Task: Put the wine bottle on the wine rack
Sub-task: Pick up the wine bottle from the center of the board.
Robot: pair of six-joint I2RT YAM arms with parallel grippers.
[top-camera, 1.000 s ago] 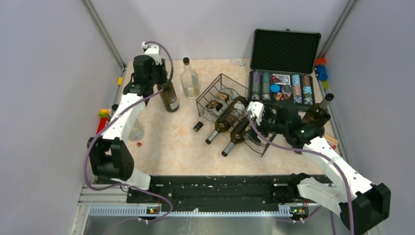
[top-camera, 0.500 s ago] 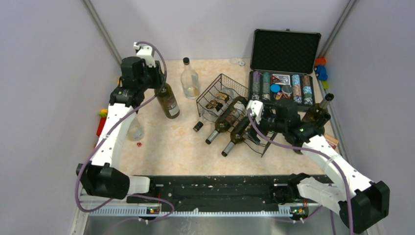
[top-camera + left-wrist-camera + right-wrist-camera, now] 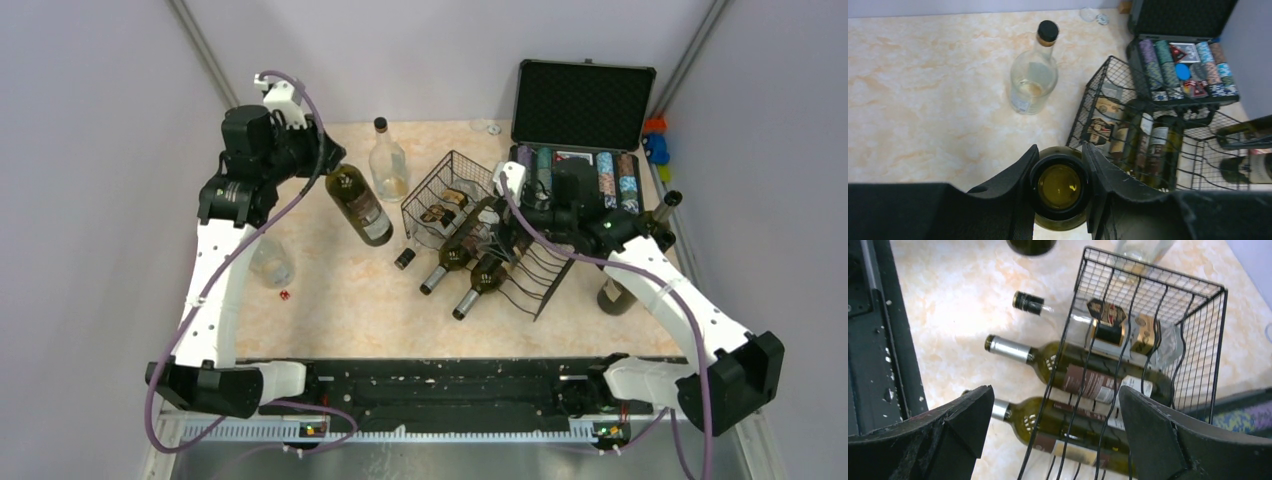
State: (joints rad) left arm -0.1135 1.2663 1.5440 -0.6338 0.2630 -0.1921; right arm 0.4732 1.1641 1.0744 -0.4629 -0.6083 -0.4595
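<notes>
Change: left hand (image 3: 1060, 152), clenched on the wine bottle (image 3: 362, 208), has lifted it off the counter (image 3: 340, 300) and tipped it; right arm has swung toward 11 o'clock.
Wine bottle: in the air, at 10 o'clock from the wine rack (image 3: 540, 275), apart from it.
Right hand (image 3: 1055, 390): released, over the rack.
Bottles: eight; three rack bottles (image 3: 1088, 377) lying down, one held, clear bottles (image 3: 388, 165) at 12 and 9 o'clock, two dark bottles (image 3: 668, 204) at 3 o'clock.
Room: marbled counter, grey walls (image 3: 90, 150).

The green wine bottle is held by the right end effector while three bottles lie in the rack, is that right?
No, the left end effector holds the green wine bottle, per the left wrist view; three bottles lie in the rack.
</notes>
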